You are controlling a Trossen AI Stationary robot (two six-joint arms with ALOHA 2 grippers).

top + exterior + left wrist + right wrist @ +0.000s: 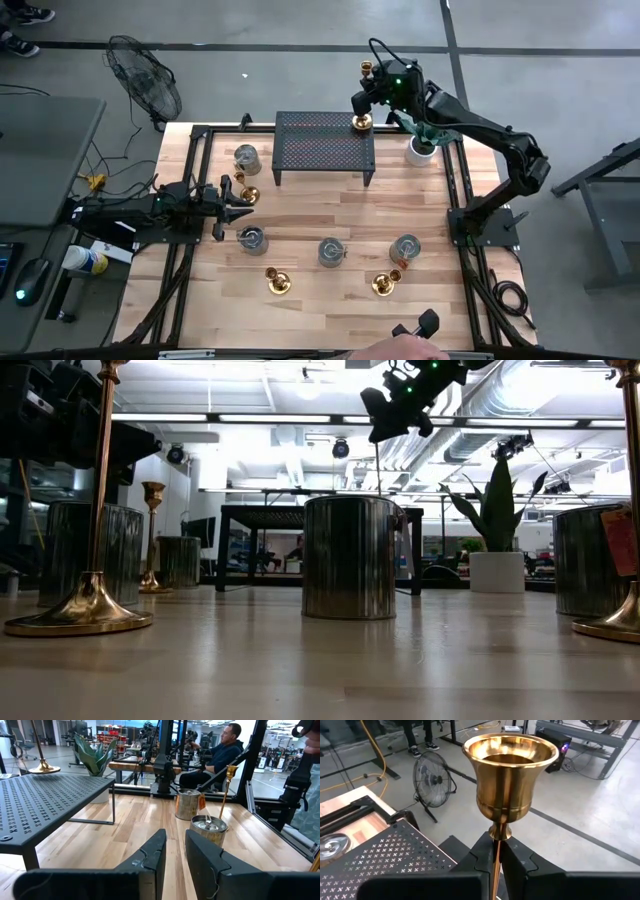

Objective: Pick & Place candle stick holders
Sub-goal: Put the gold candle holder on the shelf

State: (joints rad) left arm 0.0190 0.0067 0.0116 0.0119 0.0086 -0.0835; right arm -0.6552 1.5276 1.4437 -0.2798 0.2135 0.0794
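Observation:
A tall brass candle stick holder stands upright on the black perforated rack (pixel 325 150) at the table's far side. Its cup (pixel 509 767) fills the right wrist view, and my right gripper (pixel 498 851) is shut on its thin stem. Another holder (pixel 247 192) stands on its round base just beyond my left gripper (pixel 238 200), which waits at the table's left edge with its fingers narrowly apart on nothing (pixel 175 852). Two more holders (pixel 278 281) (pixel 385 283) stand on their bases near the front edge. My right gripper pinches the holder's slender stem (pixel 498 840) between its two fingers, right under the cup. The fingers come in nearly level from the table's right side, tipped slightly down, and lie across the stem. The holder stays upright, its flared base (pixel 361 123) on the rack's far right corner.
Several metal cans (pixel 246 157) (pixel 252 238) (pixel 331 250) (pixel 405 247) stand about the table. A potted plant (pixel 420 148) sits right of the rack. A floor fan (pixel 145 85) stands off the table's far left. A person's hand (pixel 400 350) shows at the near edge.

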